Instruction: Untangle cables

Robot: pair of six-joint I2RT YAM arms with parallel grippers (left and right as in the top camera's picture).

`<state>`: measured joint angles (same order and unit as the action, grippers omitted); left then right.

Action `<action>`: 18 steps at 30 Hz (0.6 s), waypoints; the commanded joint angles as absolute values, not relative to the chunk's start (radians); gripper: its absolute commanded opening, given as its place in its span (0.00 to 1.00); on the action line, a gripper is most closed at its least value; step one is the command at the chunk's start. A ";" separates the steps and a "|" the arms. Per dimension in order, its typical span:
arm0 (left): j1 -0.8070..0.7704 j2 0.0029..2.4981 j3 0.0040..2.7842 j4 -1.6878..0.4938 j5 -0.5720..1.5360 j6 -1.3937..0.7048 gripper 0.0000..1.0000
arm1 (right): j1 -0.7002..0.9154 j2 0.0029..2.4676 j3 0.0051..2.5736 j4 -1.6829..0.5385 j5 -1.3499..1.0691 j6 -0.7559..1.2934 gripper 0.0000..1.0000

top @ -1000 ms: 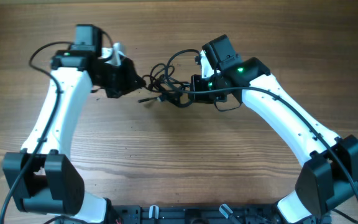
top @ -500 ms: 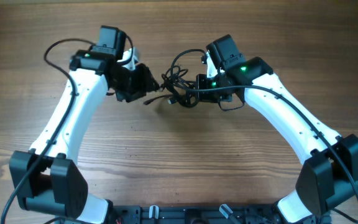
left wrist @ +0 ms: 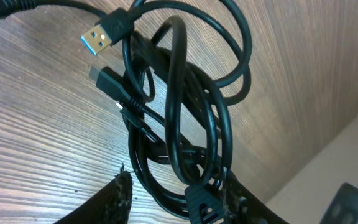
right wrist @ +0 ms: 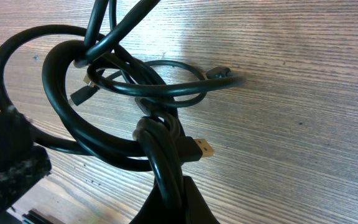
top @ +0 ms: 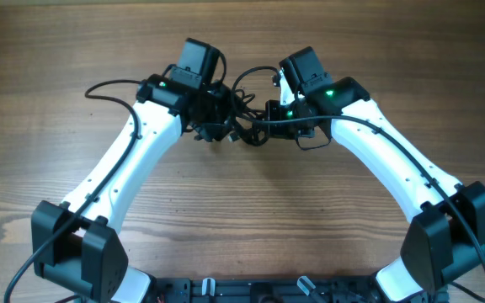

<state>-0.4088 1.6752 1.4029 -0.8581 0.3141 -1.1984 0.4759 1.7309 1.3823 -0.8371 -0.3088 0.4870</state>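
The cables [top: 241, 118] are thin black cords tangled in one bundle of loops between my two grippers. My left gripper [top: 219, 128] is at the bundle's left side. In the left wrist view its gripper [left wrist: 176, 205] is open, with several loops of the cables [left wrist: 179, 112] running down between the spread fingers [left wrist: 120, 199] and a blue-tipped plug [left wrist: 104, 34] above. My right gripper [top: 263, 124] is at the bundle's right side. In the right wrist view that gripper [right wrist: 179, 196] is shut on a strand of the cables [right wrist: 104, 93], and a gold-tipped plug [right wrist: 197, 149] sticks out just above it.
The wooden table [top: 242, 210] lies bare around the bundle. The arms' own thicker black wires arc out beside each arm [top: 112, 87]. The left gripper's rough finger [right wrist: 11, 171] shows at the edge of the right wrist view.
My left arm has swung right across the table up to the bundle and its jaws have opened around the loops. The right arm has held still, still shut on the cables.
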 commanded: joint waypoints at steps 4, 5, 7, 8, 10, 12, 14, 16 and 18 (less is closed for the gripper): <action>-0.429 1.723 1.417 -0.843 0.208 -1.319 0.33 | 0.471 1.737 1.380 -0.834 -0.293 0.498 0.05; -0.429 1.736 1.417 -0.840 0.208 -1.323 0.32 | 0.471 1.737 1.380 -0.835 -0.293 0.498 0.05; -0.428 1.763 1.417 -0.836 0.207 -1.345 0.28 | 0.471 1.737 1.380 -0.835 -0.295 0.498 0.05; -0.428 1.776 1.417 -0.822 0.208 -1.344 0.24 | 0.471 1.737 1.380 -0.834 -0.297 0.498 0.05; -0.428 1.788 1.417 -0.791 0.207 -1.343 0.04 | 0.471 1.737 1.380 -0.835 -0.296 0.497 0.05; -0.421 1.787 1.417 -0.780 0.207 -1.328 0.04 | 0.471 1.737 1.380 -0.836 -0.296 0.497 0.05; -0.390 1.775 1.418 -0.774 0.210 -1.242 0.04 | 0.471 1.737 1.380 -0.839 -0.296 0.497 0.05; -0.357 1.750 1.418 -0.774 0.244 -1.141 0.04 | 0.471 1.737 1.380 -0.839 -0.292 0.496 0.05; -0.323 1.713 1.418 -0.778 0.296 -1.027 0.04 | 0.469 1.737 1.380 -0.837 -0.292 0.497 0.06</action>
<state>-0.3904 1.7786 1.4036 -0.7761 0.2546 -1.2331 0.4763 1.7313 1.3823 -0.8356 -0.3099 0.4870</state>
